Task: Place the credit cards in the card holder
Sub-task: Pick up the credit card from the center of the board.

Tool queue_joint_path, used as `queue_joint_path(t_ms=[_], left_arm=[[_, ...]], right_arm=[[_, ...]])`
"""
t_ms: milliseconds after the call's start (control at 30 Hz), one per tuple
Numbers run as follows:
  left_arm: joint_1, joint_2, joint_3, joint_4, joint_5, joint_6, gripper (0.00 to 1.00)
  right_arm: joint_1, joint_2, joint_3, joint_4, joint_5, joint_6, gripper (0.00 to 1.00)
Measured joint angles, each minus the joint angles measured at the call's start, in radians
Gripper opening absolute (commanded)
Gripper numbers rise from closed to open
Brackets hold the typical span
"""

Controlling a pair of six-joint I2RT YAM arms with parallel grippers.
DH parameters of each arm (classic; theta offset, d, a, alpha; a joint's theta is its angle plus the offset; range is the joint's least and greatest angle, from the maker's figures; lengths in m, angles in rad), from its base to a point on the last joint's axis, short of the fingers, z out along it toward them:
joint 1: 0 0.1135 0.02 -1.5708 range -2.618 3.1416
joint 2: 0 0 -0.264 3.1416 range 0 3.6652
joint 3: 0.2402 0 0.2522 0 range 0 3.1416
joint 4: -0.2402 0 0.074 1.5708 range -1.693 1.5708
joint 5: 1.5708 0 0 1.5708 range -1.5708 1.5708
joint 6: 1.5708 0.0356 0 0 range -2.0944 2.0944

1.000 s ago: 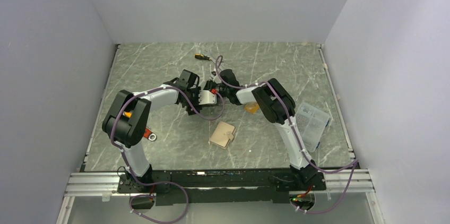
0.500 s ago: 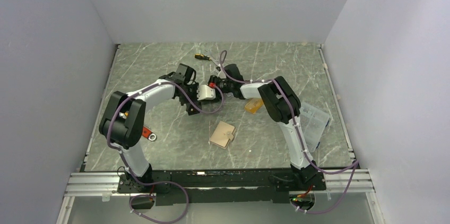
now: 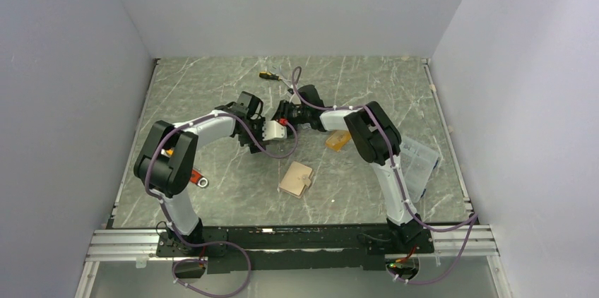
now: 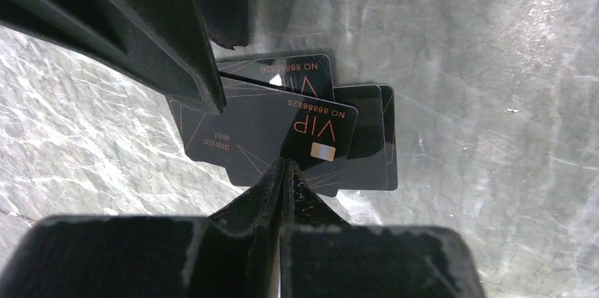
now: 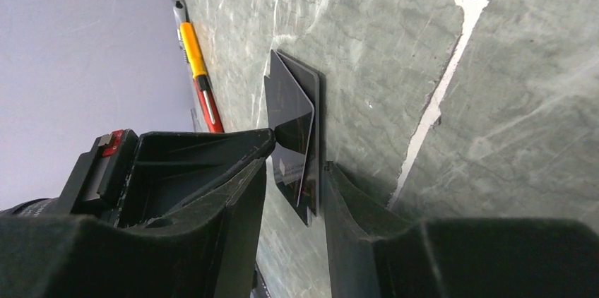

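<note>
A stack of black "VIP" cards point(image 4: 282, 125) lies on the marble table; the edge of the stack shows in the right wrist view point(image 5: 293, 125). My left gripper point(image 4: 285, 169) is shut on the near edge of the top black card, which is tilted up off the stack. My right gripper point(image 5: 297, 164) is open, its fingers on either side of the stack. In the top view the left gripper point(image 3: 273, 130) and right gripper point(image 3: 287, 113) meet at mid table and hide the cards. The tan card holder point(image 3: 297, 179) lies closed nearer the front. An orange card point(image 3: 336, 141) lies to the right.
A clear plastic box point(image 3: 417, 160) lies at the right edge. A yellow-and-black screwdriver point(image 3: 270, 75) lies at the back. A red-handled tool with a ring point(image 3: 199, 179) lies by the left arm.
The right gripper has moved a little back and right. The left gripper moved away, then came back slightly toward the front, still at the cards. Wallet and orange card have not moved.
</note>
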Motion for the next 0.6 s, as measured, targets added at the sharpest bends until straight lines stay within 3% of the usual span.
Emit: queue_joint_path(t_ms=[200, 600], left_arm=[[-0.001, -0.001, 0.0, -0.001, 0.003, -0.001, 0.05], [-0.035, 0.003, 0.0, 0.014, 0.012, -0.001, 0.04]], right_arm=[[0.0, -0.011, 0.003, -0.023, 0.009, -0.012, 0.46], [0.001, -0.021, 0.027, -0.074, 0.045, -0.04, 0.46]])
